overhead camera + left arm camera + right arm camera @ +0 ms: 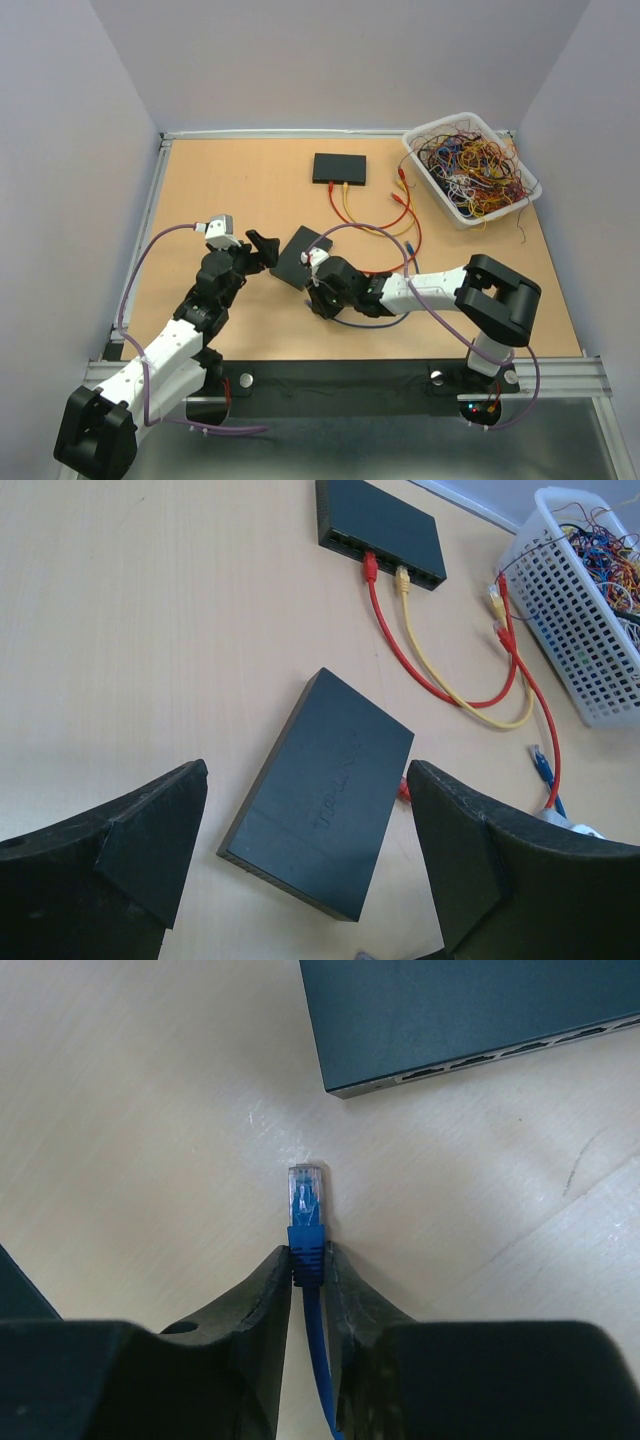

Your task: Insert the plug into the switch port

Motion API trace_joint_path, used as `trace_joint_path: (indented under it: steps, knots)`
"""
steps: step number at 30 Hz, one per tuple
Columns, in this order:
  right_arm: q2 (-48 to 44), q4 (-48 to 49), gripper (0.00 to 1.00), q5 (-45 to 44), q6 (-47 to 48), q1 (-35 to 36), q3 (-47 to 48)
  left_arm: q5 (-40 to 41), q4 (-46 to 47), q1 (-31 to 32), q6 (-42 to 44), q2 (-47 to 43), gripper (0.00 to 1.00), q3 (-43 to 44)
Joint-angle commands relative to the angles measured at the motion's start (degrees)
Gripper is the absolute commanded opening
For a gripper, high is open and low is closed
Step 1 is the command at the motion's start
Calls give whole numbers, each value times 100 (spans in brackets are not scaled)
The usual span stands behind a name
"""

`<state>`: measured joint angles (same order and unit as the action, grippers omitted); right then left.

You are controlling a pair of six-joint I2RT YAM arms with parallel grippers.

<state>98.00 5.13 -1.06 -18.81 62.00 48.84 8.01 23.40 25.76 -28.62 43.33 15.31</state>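
A dark flat switch (301, 257) lies askew in the middle of the table. Its port row (480, 1060) faces my right gripper. The plug (306, 1192), clear-tipped with a blue boot and blue cable, sticks out of my right gripper (308, 1255), which is shut on the boot. The plug's tip points at the table just left of the switch (470, 1010) corner, a short gap away. My left gripper (307, 772) hovers open over the switch (325, 790), one finger on each side, touching nothing.
A second black switch (340, 168) sits farther back with a red and a yellow cable (420, 640) plugged in. A white basket (470, 165) full of tangled wires stands at the back right. Loose red cable (405, 235) curls between the switches.
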Motion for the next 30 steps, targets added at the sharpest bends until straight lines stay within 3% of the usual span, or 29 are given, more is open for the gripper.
trace_joint_path:
  steps: [1,6,16,18,30]
  knots:
    - [79,76,22,-158,26,93,196,51,279,-27,6,-26,92,-55]
    - [62,76,13,-236,26,102,188,60,279,-27,6,-27,91,-63]
    - [-694,-55,7,-887,176,102,-348,-19,288,-18,-21,439,91,112]
    - [-860,-90,3,-1044,150,102,-533,25,288,-27,-29,492,91,130]
    - [-1326,-161,0,-2231,-404,93,-999,25,323,-97,-161,967,91,271]
